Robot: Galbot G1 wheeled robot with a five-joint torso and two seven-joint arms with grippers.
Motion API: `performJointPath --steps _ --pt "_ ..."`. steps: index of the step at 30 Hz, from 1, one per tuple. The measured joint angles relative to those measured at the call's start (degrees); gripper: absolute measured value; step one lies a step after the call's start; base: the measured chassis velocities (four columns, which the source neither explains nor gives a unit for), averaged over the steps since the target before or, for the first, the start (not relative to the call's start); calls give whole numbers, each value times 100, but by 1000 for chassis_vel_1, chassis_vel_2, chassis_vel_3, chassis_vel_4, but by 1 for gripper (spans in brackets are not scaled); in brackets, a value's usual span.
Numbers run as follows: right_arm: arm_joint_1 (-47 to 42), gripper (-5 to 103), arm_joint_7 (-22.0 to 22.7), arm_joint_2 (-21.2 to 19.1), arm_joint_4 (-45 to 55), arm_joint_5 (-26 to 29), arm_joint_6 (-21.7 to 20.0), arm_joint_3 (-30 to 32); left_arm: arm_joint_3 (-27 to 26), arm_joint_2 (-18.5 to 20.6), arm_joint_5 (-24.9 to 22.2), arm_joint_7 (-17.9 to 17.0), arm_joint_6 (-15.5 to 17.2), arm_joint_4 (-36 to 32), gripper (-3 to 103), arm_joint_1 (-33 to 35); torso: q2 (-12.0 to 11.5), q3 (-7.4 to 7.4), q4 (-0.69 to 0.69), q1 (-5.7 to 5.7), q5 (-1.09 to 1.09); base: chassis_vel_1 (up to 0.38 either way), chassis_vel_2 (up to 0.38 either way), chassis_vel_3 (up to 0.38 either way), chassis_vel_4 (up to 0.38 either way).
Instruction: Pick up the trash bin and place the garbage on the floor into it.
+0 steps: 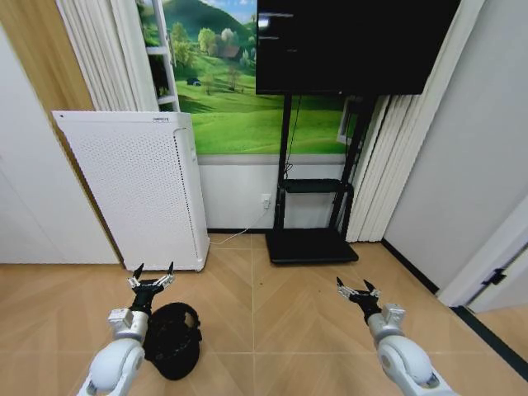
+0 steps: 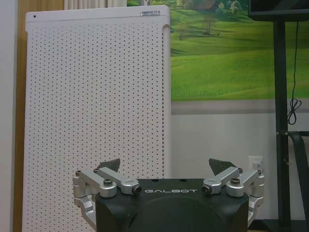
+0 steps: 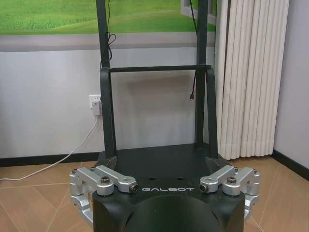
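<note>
The trash bin [image 1: 174, 340], small, black and round, rests on the floor [image 1: 280, 318] at the lower left, close beside my left forearm. My left gripper [image 1: 153, 277] hangs open just above and beyond the bin's rim, holding nothing; in the left wrist view the left gripper [image 2: 166, 166] faces the white appliance with its jaws spread wide. My right gripper [image 1: 356, 289] is open over bare parquet on the right; in the right wrist view the right gripper [image 3: 164, 178] points at the black stand. The garbage is out of view.
A tall white perforated appliance [image 1: 140, 190] stands against the wall behind the bin. A black TV stand [image 1: 312, 244] with a flat base sits at the centre back, and a white cable [image 3: 63, 159] trails on the floor. Walls close in on both sides.
</note>
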Motion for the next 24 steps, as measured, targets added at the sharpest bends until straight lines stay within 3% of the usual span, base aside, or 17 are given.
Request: performJointPath --steps 24 --pt "0 100 0 0 0 0 0 0 0 0 -1 1 0 0 100 1 580 409 0 171 0 0 0 0 0"
